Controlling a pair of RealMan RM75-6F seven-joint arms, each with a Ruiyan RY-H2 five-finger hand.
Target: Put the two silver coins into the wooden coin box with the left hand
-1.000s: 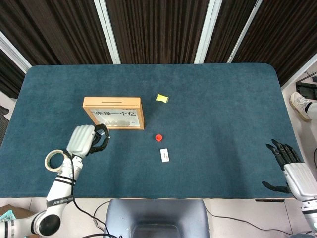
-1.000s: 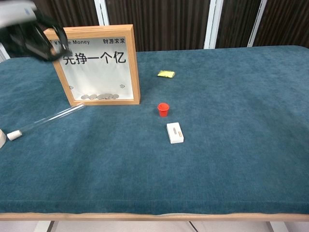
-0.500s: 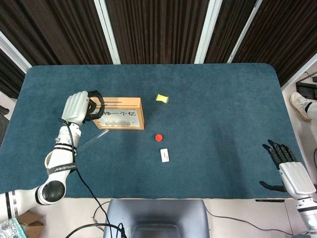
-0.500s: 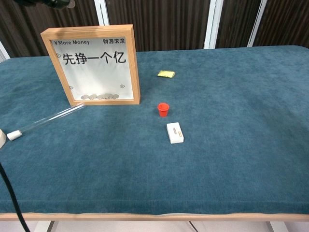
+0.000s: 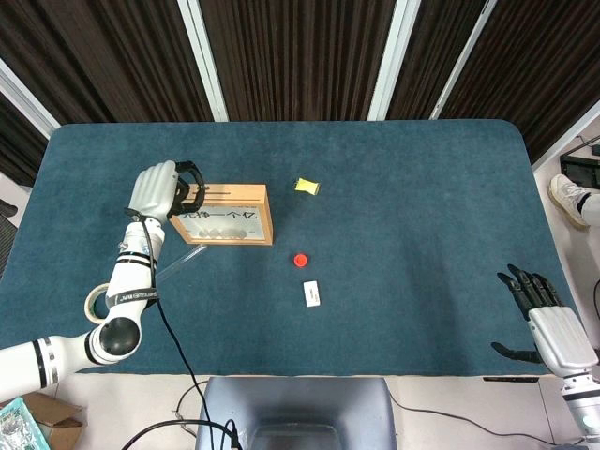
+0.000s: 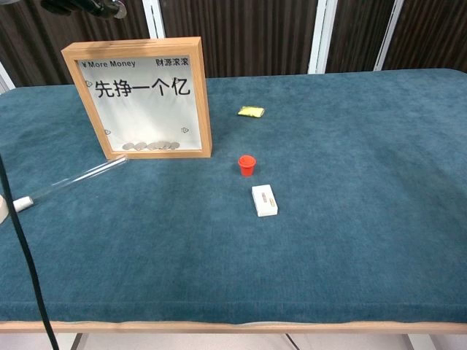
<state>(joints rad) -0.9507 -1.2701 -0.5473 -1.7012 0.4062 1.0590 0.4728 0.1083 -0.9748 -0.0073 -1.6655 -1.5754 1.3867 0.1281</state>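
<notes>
The wooden coin box (image 5: 217, 214) stands upright left of the table's middle, its front printed with Chinese characters (image 6: 142, 98). Several silver coins (image 6: 151, 146) lie along the bottom inside it. My left hand (image 5: 161, 190) hovers over the left end of the box's top edge, fingers curled into a pinch near the slot (image 5: 223, 193). In the chest view only its dark fingertips (image 6: 87, 7) show at the top edge, with a small greyish round thing at their tip that looks like a coin. My right hand (image 5: 548, 319) hangs off the table's near right edge, fingers spread and holding nothing.
A clear tube (image 6: 73, 179) lies slanted in front of the box's left side, and a tape roll (image 5: 97, 302) sits near the left front edge. A red cap (image 6: 247, 165), a small white box (image 6: 264, 200) and a yellow packet (image 6: 251, 111) lie right of the coin box.
My left hand was already in the air in front of the box's upper left corner and moved up over the box's top edge, then edged slightly right. The right hand barely moved.
</notes>
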